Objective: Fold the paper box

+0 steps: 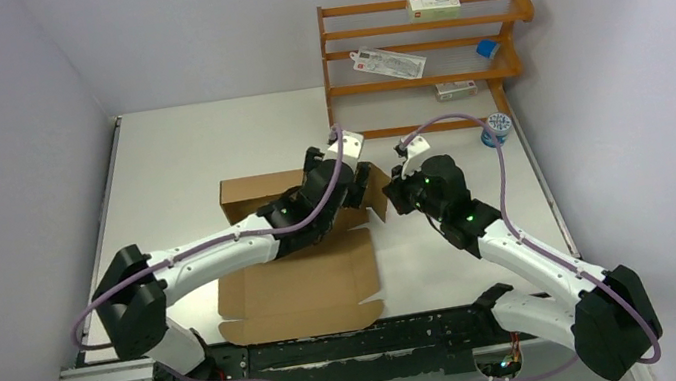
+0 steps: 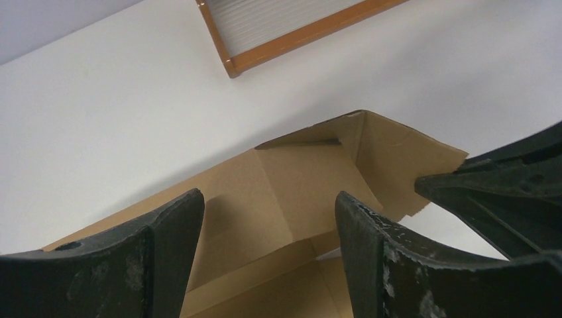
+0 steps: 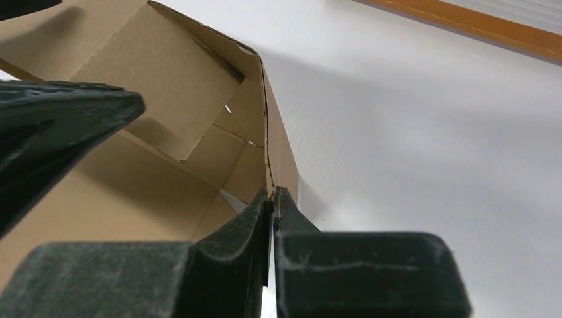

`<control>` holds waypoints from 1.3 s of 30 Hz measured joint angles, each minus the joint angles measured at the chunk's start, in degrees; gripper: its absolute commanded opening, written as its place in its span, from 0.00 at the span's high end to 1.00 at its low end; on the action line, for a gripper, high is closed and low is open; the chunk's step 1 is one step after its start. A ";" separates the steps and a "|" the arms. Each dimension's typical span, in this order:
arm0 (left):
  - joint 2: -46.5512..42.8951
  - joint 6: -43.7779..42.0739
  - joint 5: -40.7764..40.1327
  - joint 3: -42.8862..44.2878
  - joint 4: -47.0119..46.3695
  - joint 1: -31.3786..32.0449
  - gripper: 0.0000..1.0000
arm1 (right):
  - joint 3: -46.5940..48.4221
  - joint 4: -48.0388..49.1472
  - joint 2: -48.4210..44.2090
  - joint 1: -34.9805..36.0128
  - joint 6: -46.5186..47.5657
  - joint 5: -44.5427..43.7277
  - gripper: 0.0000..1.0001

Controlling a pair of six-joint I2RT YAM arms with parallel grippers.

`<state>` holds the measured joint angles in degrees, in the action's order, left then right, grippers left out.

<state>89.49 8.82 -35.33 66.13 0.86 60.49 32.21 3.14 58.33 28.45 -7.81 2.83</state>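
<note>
The paper box point(image 1: 299, 292) lay in the middle of the white table point(image 1: 167, 155). Its near part was flat and its far walls stood up. My right claw point(image 3: 273, 199) was pinched tight on the edge of the right wall. My left claw point(image 2: 268, 205) was wide open by the box's inside corner, holding nothing.

Bright, even light is flooding the white bench point(image 1: 207, 149); soft shadows are falling beside the paper box point(image 3: 166, 73). The left pincer's fingers point(image 2: 378, 265) are blurring slightly up close.
</note>
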 measured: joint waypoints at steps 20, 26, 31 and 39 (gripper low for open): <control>5.66 -3.72 -12.07 4.81 5.95 1.36 0.41 | -2.86 4.20 -0.11 0.02 1.01 4.22 0.73; 5.68 -4.76 -12.04 3.76 4.74 1.62 0.45 | -5.33 9.53 -0.09 0.00 2.10 4.22 0.51; 5.66 -5.73 -12.04 3.23 3.63 1.70 0.46 | -4.68 13.46 1.77 0.00 4.22 4.81 0.44; 5.44 -6.51 -11.87 2.38 2.27 2.16 0.45 | 0.04 15.61 11.02 0.02 7.45 10.47 0.55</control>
<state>94.94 2.31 -47.20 68.51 3.14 62.65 32.25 18.74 69.34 28.47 -0.36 13.30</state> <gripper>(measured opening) 0.551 0.513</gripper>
